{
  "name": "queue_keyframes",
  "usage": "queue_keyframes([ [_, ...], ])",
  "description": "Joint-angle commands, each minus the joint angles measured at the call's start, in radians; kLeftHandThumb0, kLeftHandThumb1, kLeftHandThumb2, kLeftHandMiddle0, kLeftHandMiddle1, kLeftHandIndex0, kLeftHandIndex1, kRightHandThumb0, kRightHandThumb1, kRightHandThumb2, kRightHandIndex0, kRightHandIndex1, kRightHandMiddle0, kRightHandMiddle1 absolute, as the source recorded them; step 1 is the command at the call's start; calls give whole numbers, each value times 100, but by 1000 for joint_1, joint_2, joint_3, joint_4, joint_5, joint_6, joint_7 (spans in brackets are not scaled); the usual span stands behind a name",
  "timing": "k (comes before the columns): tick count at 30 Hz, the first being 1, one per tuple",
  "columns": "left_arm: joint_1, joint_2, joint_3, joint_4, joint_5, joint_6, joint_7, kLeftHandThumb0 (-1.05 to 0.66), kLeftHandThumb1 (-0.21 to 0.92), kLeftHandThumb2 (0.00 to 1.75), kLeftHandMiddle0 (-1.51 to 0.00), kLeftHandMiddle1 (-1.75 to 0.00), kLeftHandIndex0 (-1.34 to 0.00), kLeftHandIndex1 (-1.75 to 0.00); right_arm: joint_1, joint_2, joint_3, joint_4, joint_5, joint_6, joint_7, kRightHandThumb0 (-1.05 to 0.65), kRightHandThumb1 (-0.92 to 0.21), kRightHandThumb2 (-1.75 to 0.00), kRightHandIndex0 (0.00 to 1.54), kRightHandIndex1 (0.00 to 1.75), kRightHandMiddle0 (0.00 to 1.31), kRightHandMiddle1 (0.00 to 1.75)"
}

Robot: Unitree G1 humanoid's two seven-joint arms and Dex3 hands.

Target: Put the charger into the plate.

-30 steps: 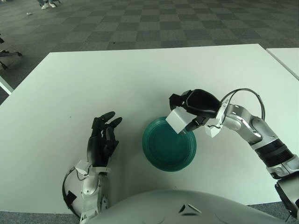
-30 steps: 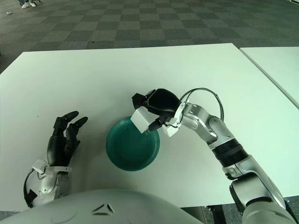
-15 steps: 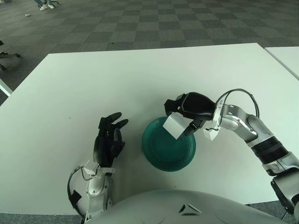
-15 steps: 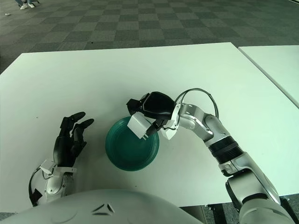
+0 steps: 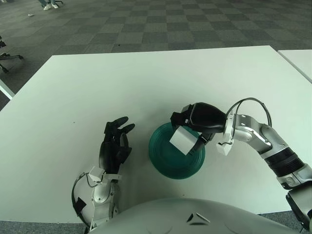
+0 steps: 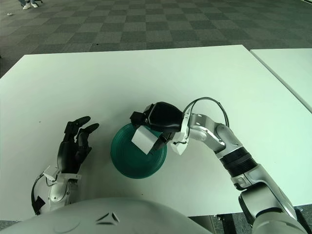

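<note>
right hand (image 5: 199,118) gripping charger (image 5: 182,140), over plate (image 5: 168,165)

Premises appear to be an office or open lab space. Evidence: grey checkered carpet tiles (image 5: 161,24) across the floor, a plain white table (image 5: 146,83) with a second white table (image 5: 300,61) alongside, and a caster chair base (image 5: 7,56) at the left edge.
</note>
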Motion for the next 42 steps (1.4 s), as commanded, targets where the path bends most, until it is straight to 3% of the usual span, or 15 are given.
queue_keyframes([
  [1,25,-51,-24,76,-31,32,17,-80,92,60,-31,-105,-17,-124,-9,8,5,2,-15,-33,-11,-40,-61,-95,83,175,39,175],
  [10,14,-59,-31,89,-42,26,34,-80,92,59,-30,-103,-17,-123,21,22,-15,-13,-79,-50,-57,-39,-66,-88,74,175,36,175],
  [13,11,-61,-32,93,-45,21,40,-80,92,58,-30,-103,-17,-122,27,19,-18,-24,-85,-46,-55,-39,-69,-83,64,175,34,175],
  [15,9,-62,-34,96,-46,17,44,-79,92,58,-30,-103,-15,-122,29,15,-20,-30,-88,-45,-53,-37,-80,-68,41,171,27,175],
  [16,8,-62,-34,98,-48,16,44,-79,92,58,-30,-103,-15,-122,28,12,-20,-36,-95,-45,-50,-37,-82,-66,37,170,26,175],
  [18,6,-63,-35,101,-49,12,45,-79,92,58,-31,-102,-14,-121,25,3,-21,-45,-110,-48,-46,-36,-88,-57,31,135,22,175],
  [19,6,-63,-36,102,-48,10,46,-80,92,58,-31,-102,-14,-120,25,0,-22,-47,-114,-50,-46,-36,-89,-56,30,128,22,175],
  [22,4,-64,-38,105,-48,5,47,-80,92,59,-31,-101,-13,-120,18,-11,-26,-49,-142,-59,-58,-66,-91,-67,27,83,6,130],
  [28,5,-66,-40,108,-43,2,57,-81,92,58,-28,-98,-17,-122,24,-12,-32,-51,-174,-53,-76,-83,-92,-82,26,29,1,72],
  [34,10,-70,-47,102,-35,5,76,-81,92,57,-26,-95,-19,-124,38,4,-37,-59,-151,-14,-63,-95,-92,-89,16,8,0,32],
  [42,16,-67,-60,85,-44,26,90,-82,92,54,-23,-95,-18,-124,51,17,-45,-61,-102,33,-46,-103,-92,-92,6,1,0,11],
])
